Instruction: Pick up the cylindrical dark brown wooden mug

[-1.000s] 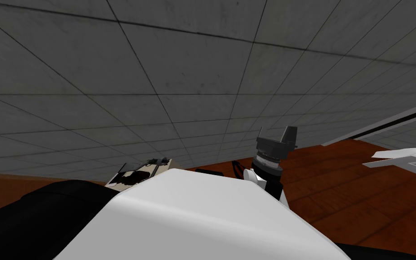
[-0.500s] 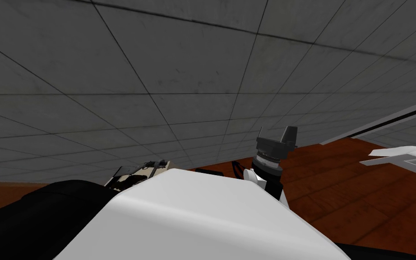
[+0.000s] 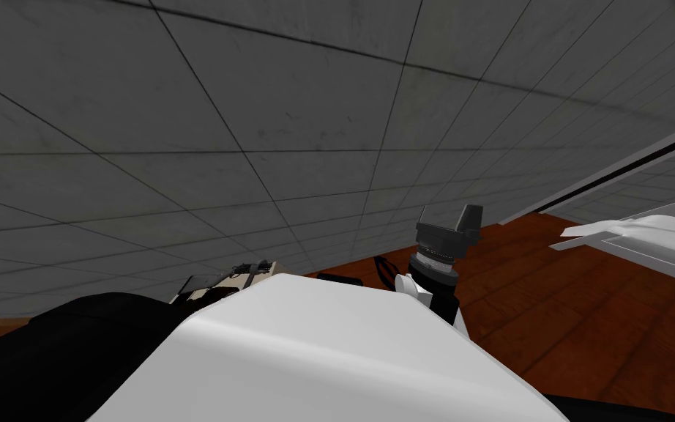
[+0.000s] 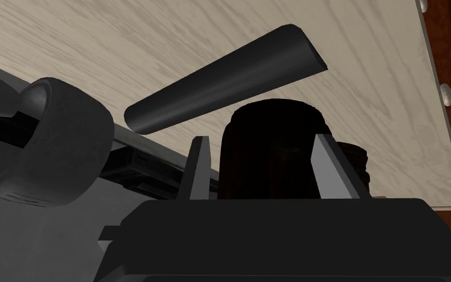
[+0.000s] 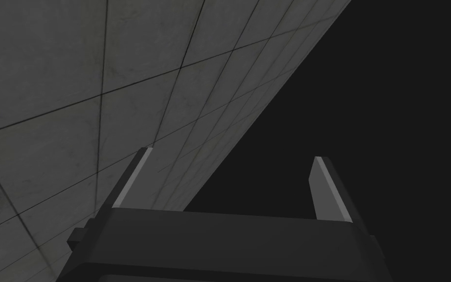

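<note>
The dark brown cylindrical mug (image 4: 268, 147) stands between the two fingers of my left gripper (image 4: 259, 138) in the left wrist view. The fingers press its sides, so the gripper is shut on it. A knobbly dark brown part, likely the handle (image 4: 354, 156), sticks out past one finger. Behind the mug lies a pale wood-grain panel (image 4: 170, 49). My right gripper (image 3: 448, 216) is raised above the chest's right side in the head view. Its fingers stand open with nothing between them (image 5: 232, 154).
A grey tiled wall (image 3: 255, 110) rises close ahead, over a red-brown wooden floor (image 3: 585, 330). White furniture (image 3: 651, 234) juts in at the right. Near the mug are a dark round bar (image 4: 224, 88) and a dark wheel-like drum (image 4: 43, 142).
I have turned: the wall's tile lines have swung, and the white furniture at the right has slid leftward and further into view. The right arm holds the same pose against my chest.
</note>
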### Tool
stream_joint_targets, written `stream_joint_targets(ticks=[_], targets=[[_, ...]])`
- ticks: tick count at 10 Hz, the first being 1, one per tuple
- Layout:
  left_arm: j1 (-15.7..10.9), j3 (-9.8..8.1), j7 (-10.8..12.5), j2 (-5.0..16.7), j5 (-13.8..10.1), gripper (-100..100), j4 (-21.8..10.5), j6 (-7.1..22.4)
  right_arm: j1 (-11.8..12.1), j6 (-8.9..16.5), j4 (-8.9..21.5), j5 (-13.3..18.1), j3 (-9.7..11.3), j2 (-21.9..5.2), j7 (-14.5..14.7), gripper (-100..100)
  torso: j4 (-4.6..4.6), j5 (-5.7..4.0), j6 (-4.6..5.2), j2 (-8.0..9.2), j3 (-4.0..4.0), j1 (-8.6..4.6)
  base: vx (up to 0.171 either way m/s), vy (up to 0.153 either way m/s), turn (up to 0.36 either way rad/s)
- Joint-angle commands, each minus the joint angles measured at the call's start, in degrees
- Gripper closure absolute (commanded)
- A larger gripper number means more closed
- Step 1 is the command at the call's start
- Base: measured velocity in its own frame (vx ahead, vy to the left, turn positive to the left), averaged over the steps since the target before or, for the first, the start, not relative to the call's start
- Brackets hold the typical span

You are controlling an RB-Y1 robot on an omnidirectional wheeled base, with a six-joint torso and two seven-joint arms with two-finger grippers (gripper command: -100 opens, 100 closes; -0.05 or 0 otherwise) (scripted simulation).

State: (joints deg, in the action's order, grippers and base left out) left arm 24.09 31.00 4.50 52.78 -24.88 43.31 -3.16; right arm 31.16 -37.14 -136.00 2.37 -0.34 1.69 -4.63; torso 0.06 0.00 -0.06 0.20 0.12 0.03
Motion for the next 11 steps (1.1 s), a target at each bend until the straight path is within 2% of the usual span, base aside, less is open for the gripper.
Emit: stream_joint_targets(ticks=[1,4,5,6,9,10,11], targets=[[0.0,0.0,0.0,0.0,0.0,100,0.0,0.0,0.0,0.0,0.0,0.0,0.0,0.0,0.0,0,0.0,0.0,0.0,0.0,0.0,0.0,-0.01,0.004,0.017],[0.1,0.05,0.0,0.0,0.0,100,0.0,0.0,0.0,0.0,0.0,0.0,0.0,0.0,0.0,0,0.0,-0.03,0.05,-0.14,-0.07,-0.03,0.0,0.0,0.0],[0.1,0.05,0.0,0.0,0.0,0,0.0,0.0,0.0,0.0,0.0,0.0,0.0,0.0,0.0,0,-0.01,-0.03,0.05,-0.15,-0.07,-0.03,0.0,0.0,0.0],[0.8,0.56,0.3,1.6,-0.8,-100,0.7,0.4,0.0,0.0,0.0,0.0,0.0,0.0,0.0,0,-0.01,-0.03,0.05,-0.15,-0.08,-0.03,0.038,-0.011,0.004],[2.0,1.43,0.9,4.6,-2.3,-100,1.9,0.9,0.0,0.0,0.0,0.0,0.0,0.0,0.0,0,-0.06,-0.04,0.06,-0.39,-0.22,-0.06,0.067,-0.01,0.006],[1.8,1.17,0.8,3.8,-1.9,-100,1.5,0.6,0.0,0.0,0.0,0.0,0.0,0.0,0.0,0,-0.06,-0.04,0.05,-0.41,-0.22,-0.07,0.031,-0.005,0.003],[1.9,1.11,0.7,3.9,-2.0,0,1.6,0.6,0.0,0.0,0.0,0.0,0.0,0.0,0.0,0,-0.05,-0.03,0.05,-0.31,-0.17,-0.06,0.006,-0.001,-0.001]])
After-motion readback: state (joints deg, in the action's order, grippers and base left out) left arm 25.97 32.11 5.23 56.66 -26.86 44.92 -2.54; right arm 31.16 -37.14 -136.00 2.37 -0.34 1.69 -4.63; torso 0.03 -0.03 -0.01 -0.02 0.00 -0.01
